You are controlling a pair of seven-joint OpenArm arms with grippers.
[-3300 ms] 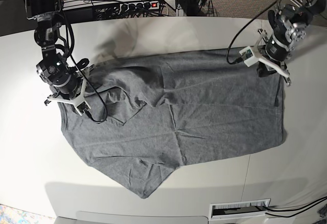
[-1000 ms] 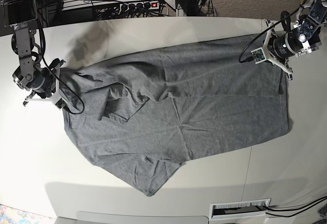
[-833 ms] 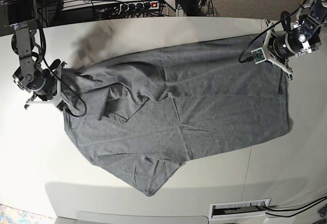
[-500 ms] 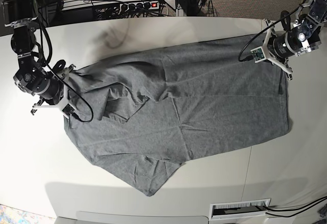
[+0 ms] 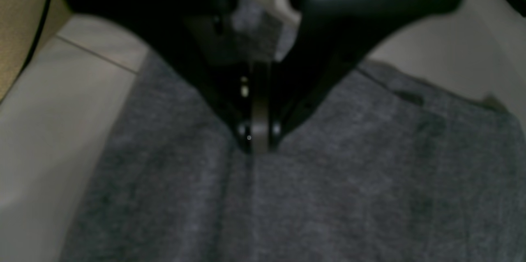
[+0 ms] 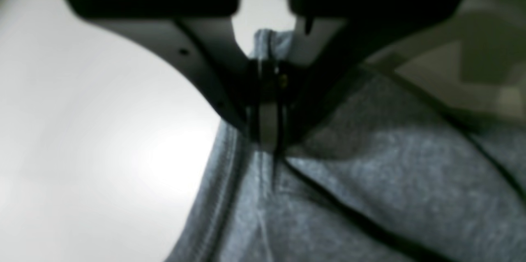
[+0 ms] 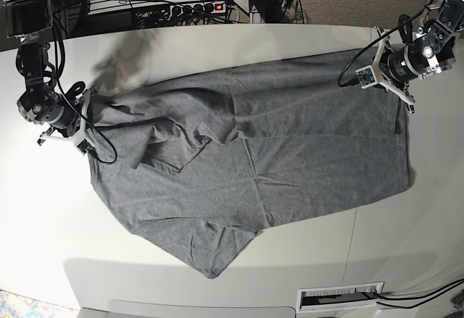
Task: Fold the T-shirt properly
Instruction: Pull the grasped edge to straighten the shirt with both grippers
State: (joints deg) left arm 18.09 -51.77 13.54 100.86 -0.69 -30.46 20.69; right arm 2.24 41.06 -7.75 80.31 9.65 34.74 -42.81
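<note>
The heather-grey T-shirt (image 7: 275, 159) lies spread across the pale table (image 7: 239, 43), wrinkled, with a fold near its left side and one sleeve (image 7: 210, 253) pointing at the front edge. My left gripper (image 7: 383, 68) is at the shirt's far right corner, shut on the fabric. In the left wrist view the left gripper (image 5: 257, 142) pinches the T-shirt (image 5: 328, 192). My right gripper (image 7: 88, 119) holds the shirt's left edge, pulled taut. The right wrist view has the right gripper (image 6: 267, 142) shut on the T-shirt (image 6: 370, 196) by a seamed edge.
A power strip (image 7: 192, 8) and tangled cables lie behind the table's far edge. A white slotted panel (image 7: 341, 296) sits at the front edge. A table seam (image 7: 353, 245) runs front to back on the right. Bare tabletop surrounds the shirt.
My right gripper swung toward the shirt half a second ago and has drawn back left and away, keeping the left edge taut. The left gripper has shifted and turned, and is now still.
</note>
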